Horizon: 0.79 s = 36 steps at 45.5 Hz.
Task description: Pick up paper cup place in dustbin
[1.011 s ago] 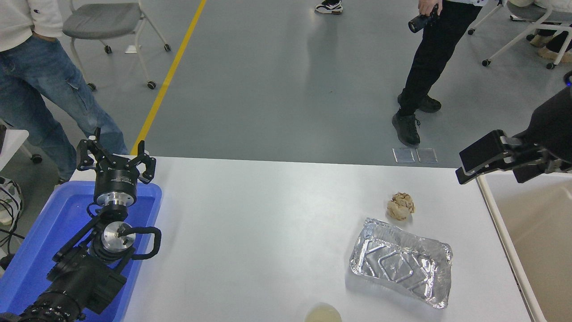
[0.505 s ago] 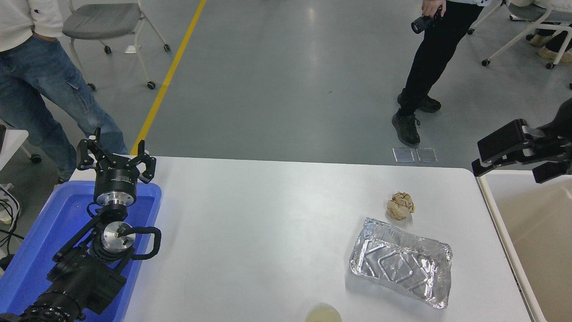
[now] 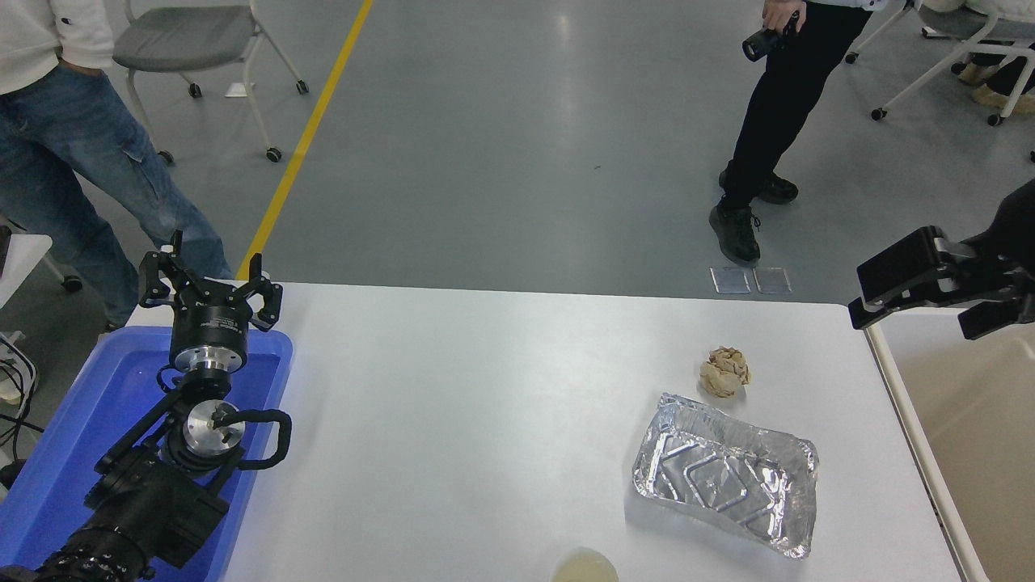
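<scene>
The paper cup [image 3: 585, 567] is a pale cream round rim, half cut off by the picture's bottom edge, on the white table [image 3: 485, 404]. The dustbin [image 3: 909, 420] is a large beige bin with an off-white rim beside the table's right end. My right gripper [image 3: 907, 322] hovers over the bin's far left corner, open and holding nothing, far from the cup. My left gripper [image 3: 209, 284] stays parked, open, over the blue tray at the lower left.
A crumpled tan paper ball [image 3: 724, 373] and a silver foil tray [image 3: 725, 473] lie between the cup and the bin. A blue plastic tray [image 3: 65, 453] sits under the left arm. People stand beyond the table's far side, one holding a camera [image 3: 763, 40].
My right gripper swung right toward the bin, then came back slightly to the left. The cup, foil tray, paper ball and left arm have not moved.
</scene>
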### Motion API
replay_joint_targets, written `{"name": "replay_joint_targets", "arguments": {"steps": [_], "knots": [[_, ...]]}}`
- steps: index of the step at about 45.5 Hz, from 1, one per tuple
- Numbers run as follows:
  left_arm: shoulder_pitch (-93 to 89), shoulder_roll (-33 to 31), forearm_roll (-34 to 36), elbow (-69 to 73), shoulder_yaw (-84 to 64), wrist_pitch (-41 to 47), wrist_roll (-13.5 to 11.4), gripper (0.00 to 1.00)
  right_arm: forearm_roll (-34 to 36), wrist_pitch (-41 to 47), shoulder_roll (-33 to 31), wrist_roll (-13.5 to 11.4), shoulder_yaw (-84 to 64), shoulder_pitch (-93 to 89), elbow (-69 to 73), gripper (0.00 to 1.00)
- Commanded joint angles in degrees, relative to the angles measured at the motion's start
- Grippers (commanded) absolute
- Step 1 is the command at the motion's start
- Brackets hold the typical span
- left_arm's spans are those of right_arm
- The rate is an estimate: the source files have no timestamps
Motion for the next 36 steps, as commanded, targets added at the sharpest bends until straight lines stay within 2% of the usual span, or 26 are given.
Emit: {"name": "replay_joint_targets", "arguments": {"steps": [1,25,30,36], "knots": [[0.00,0.00,0.00,0.00,0.00,0.00,0.01,0.99,-0.09,0.00,1.87,0.02,1.52,-7.92,0.00,1.00],[0.00,0.00,0.00,0.00,0.00,0.00,0.01,0.99,1.05,-0.26,3.19,0.54,8.54,-27.87,0.00,1.00],[0.00,0.00,0.00,0.00,0.00,0.00,0.01,0.99,3.94,-2.72,4.42,0.55,11.36,-31.04,0.00,1.00],[0.00,0.00,0.00,0.00,0.00,0.00,0.01,0.99,10.71,-8.52,7.22,0.89,13.82,-34.11,0.00,1.00]]}}
